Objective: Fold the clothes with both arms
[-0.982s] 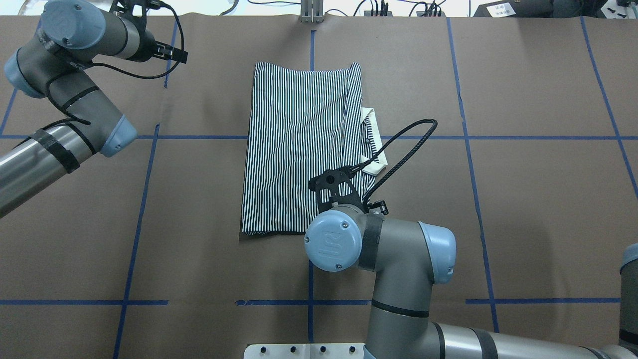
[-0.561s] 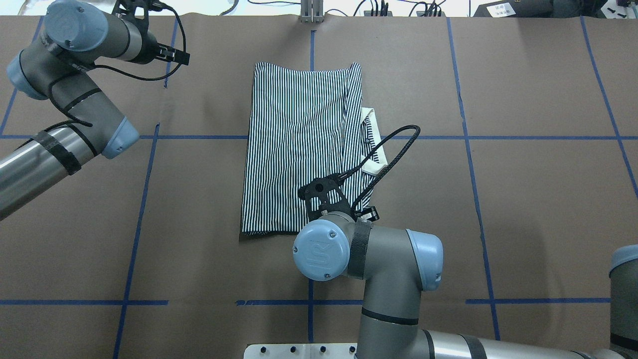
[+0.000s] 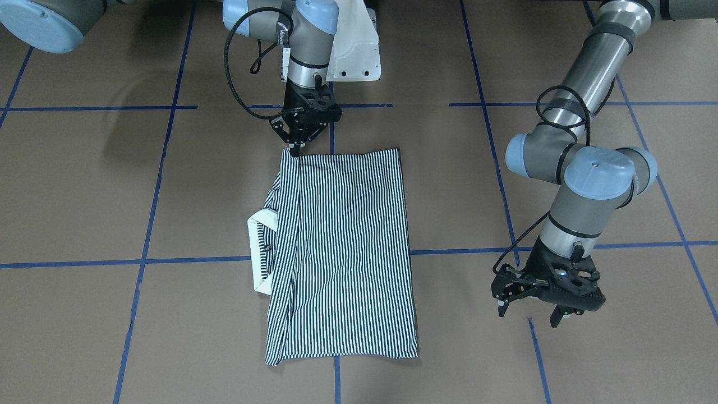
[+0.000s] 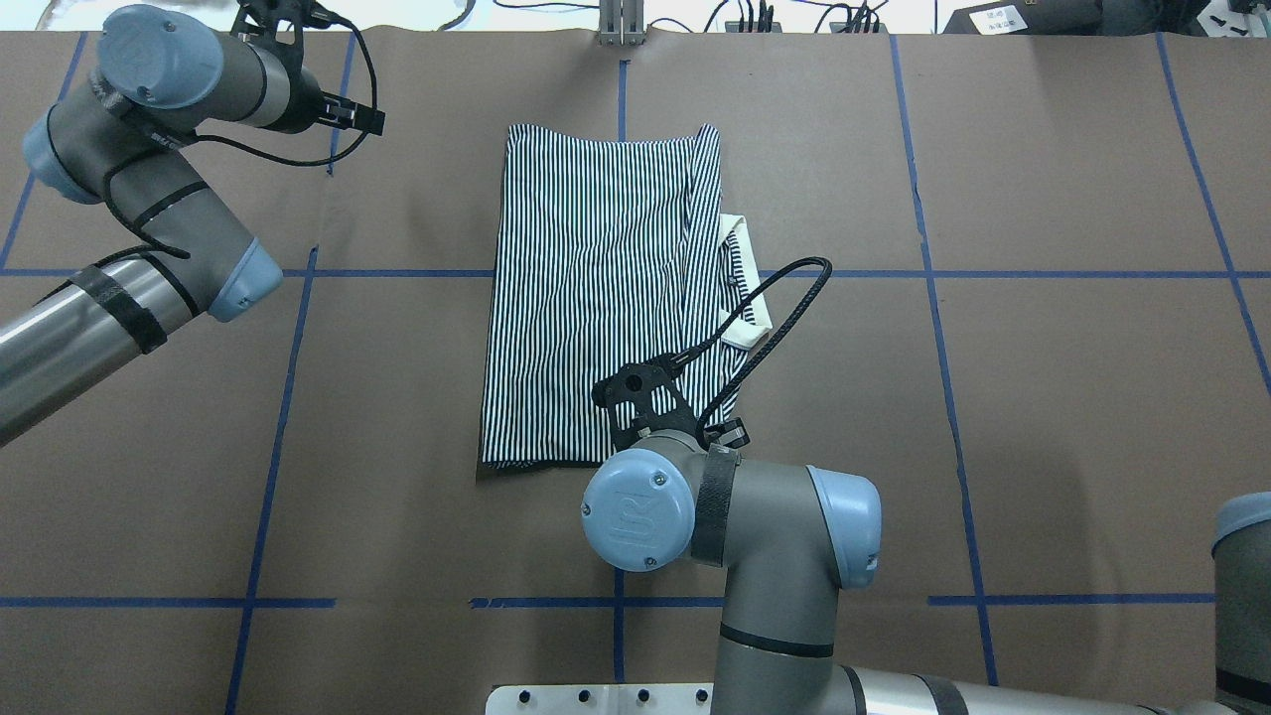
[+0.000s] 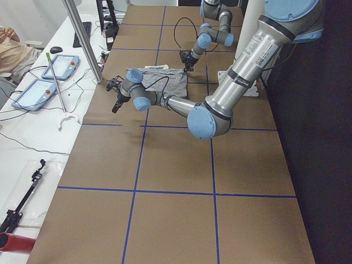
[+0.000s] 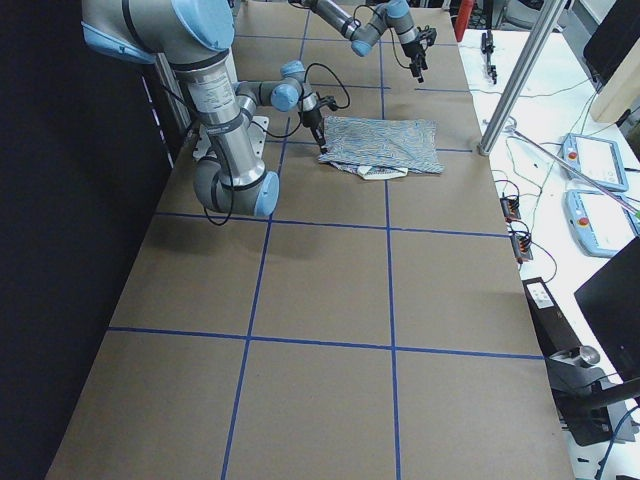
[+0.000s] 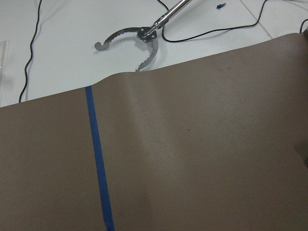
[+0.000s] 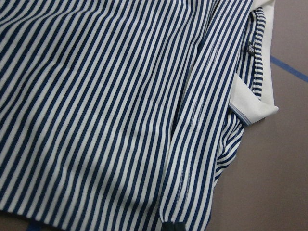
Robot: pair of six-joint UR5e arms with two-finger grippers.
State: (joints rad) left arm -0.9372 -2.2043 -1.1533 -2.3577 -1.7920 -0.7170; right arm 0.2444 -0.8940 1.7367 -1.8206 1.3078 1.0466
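One polo shirt (image 4: 596,298), two arms, two sets of fingers. Right arm (image 4: 784,556) reaches over the shirt's near edge. The right fingers (image 3: 293,145) are together, pinched on the near corner on the robot's right, and the cloth there is drawn up to a small peak.

Shirt lies flat mid-counter (image 4: 1043,417), folded into a long rectangle. Its long axis runs straight away from the robot, stripes along that axis. One cream collar (image 3: 255,252) pokes out of the long edge on the robot's right, about halfway along, pointing sideways. Can't tell which short end is the hem.

Left arm (image 4: 149,199) sits farther out on the robot's left, well apart from the shirt. The left fingers (image 3: 555,317) are spread, hanging above bare counter. Its wrist camera sees one blue tape line (image 7: 96,159) and, past the counter's far edge, one metal grabber claw (image 7: 139,38).

Versus a second ago: right wrist has shifted toward the robot's left and slightly nearer, left wrist has nudged slightly inward, visible shirt outline unchanged.
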